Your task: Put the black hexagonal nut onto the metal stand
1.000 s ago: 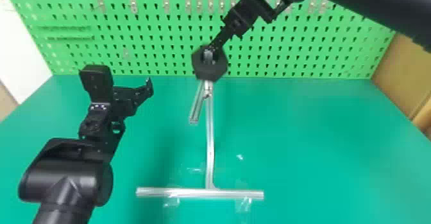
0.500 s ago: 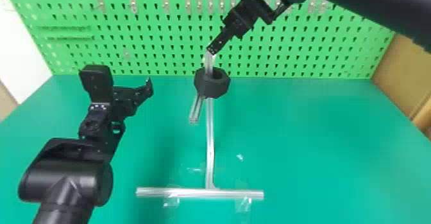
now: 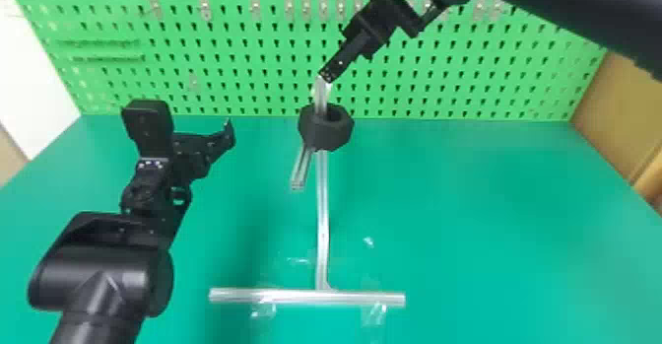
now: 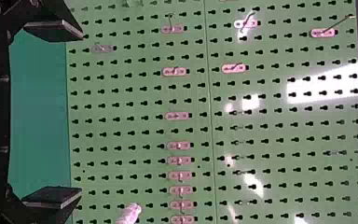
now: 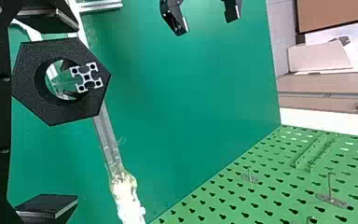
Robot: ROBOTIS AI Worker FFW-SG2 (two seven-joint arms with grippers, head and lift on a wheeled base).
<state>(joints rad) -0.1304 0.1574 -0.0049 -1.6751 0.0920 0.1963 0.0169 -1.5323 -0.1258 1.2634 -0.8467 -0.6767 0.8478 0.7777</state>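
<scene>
- Black hexagonal nut: around upper part of metal stand, below the post's top end; hole opens upward, its axis roughly upright, along the post; exact tilt can't tell.
- Nut is thick, matte black, six flat sides, big round hole, wider than the post; post sits off to one side of the hole.
- Right gripper: just above the stand's top in head view; fingers spread wide, pinching nothing.
- Left gripper: left of the stand, fingers spread, nothing between them.
- Stand: slotted silvery aluminium profile, cross-slotted square end face in right wrist view; straight crossbar at its foot, running left-right.
- Short slotted rail: slants down and slightly left from beneath the nut.
- Clear shiny tape at the stand's crossbar.
- Table: smooth green surface under the stand.
- Pegboard: green, keyhole slots, behind the stand; small metal hooks on it, behind the stand too.
- Brown panel: right of the stand, at the table's far right.
</scene>
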